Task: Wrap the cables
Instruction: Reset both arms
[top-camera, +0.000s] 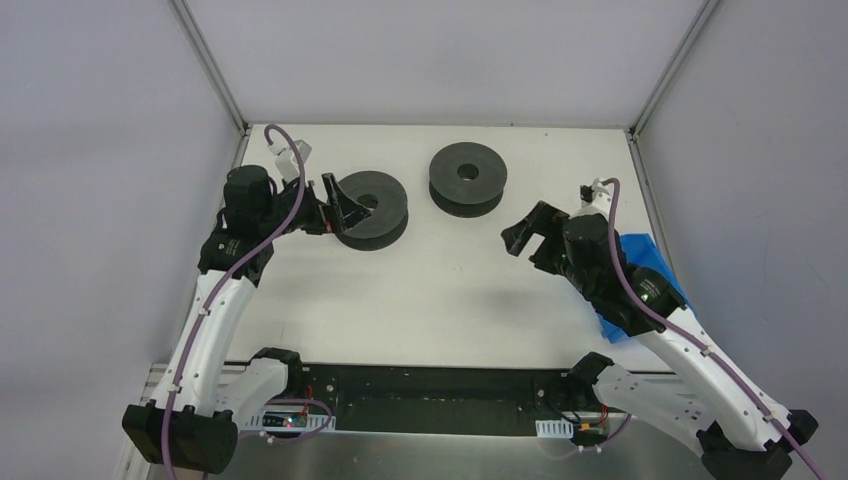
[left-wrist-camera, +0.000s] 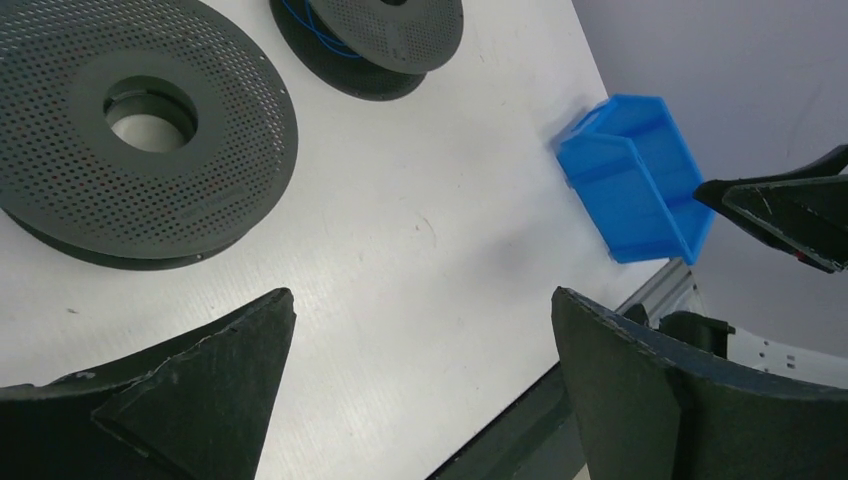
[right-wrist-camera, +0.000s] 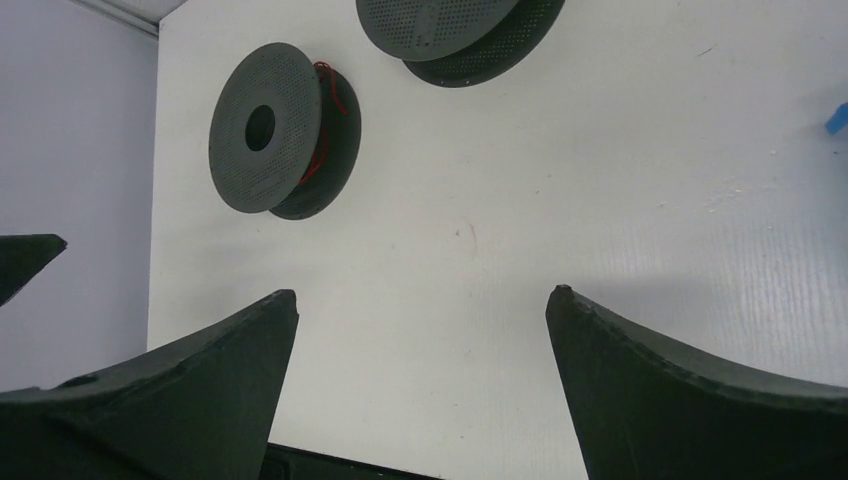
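Red cable: a thin red wire (right-wrist-camera: 322, 120) wound in the groove of the left spool (top-camera: 372, 207). It shows between the two flanges in the right wrist view.
Blue cable: a thin blue wire (left-wrist-camera: 305, 22) wound on the right spool (top-camera: 467, 177). It shows at the flange edge in the left wrist view and is too fine to make out from above.
Spools: both are dark grey, with perforated flanges and a round centre hole. They lie flat on the far half of the worktop (top-camera: 450, 300), near each other but apart, the right one a little farther back.
Left hand: the left hand (top-camera: 338, 205) is released, its fingers (left-wrist-camera: 200, 400) spread wide with only bare worktop between them. It is held high above the left spool's left edge and points toward it. From above it overlaps the rim; in its own wrist view the spool lies beyond the fingertips.
Right hand: the right hand (top-camera: 522, 228) is released, its fingers (right-wrist-camera: 680, 390) wide apart and grasping nothing. It is held over the right part of the worktop, apart from both spools and aimed toward them.
Worktop: white and flat.
Blue bin: a blue bin (left-wrist-camera: 620, 190) sits at the right edge of the worktop, partly hidden by the right arm in the top view.
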